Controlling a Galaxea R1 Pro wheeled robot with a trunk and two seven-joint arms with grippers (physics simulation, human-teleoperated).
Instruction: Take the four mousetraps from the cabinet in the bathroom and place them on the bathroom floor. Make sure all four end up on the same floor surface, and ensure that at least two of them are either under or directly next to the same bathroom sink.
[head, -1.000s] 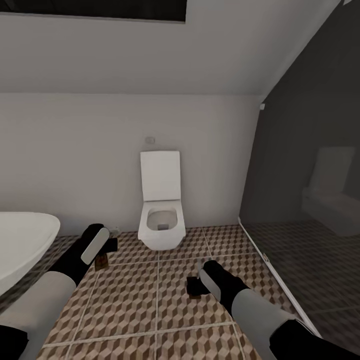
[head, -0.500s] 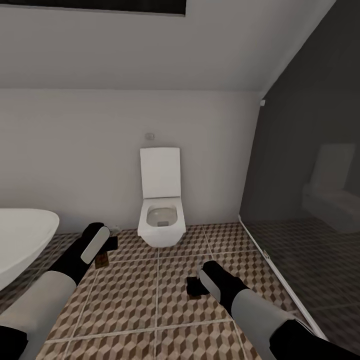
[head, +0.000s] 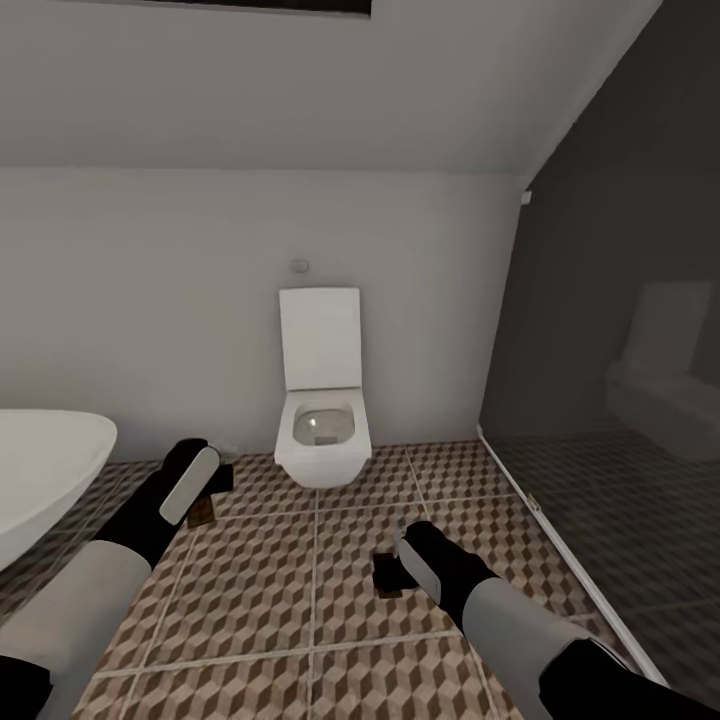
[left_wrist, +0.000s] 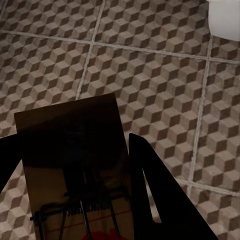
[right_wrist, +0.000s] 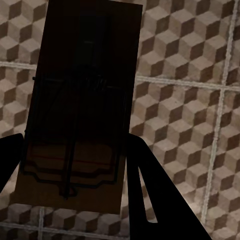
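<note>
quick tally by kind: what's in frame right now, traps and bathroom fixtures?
mousetraps: 2, one in the left pincer, one in the right pincer
toilet: 1
sink: 1
glass shower enclosure: 1
Total: 5

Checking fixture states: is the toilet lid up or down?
Up. The toilet shows its open bowl, with the lid standing upright against the wall.

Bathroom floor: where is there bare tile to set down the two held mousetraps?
The bathroom floor lies bare between the two arms, and ahead between the toilet and the shower glass. Tighter near the sink, where the left gripper holds a mousetrap. The right gripper holds another mousetrap.
</note>
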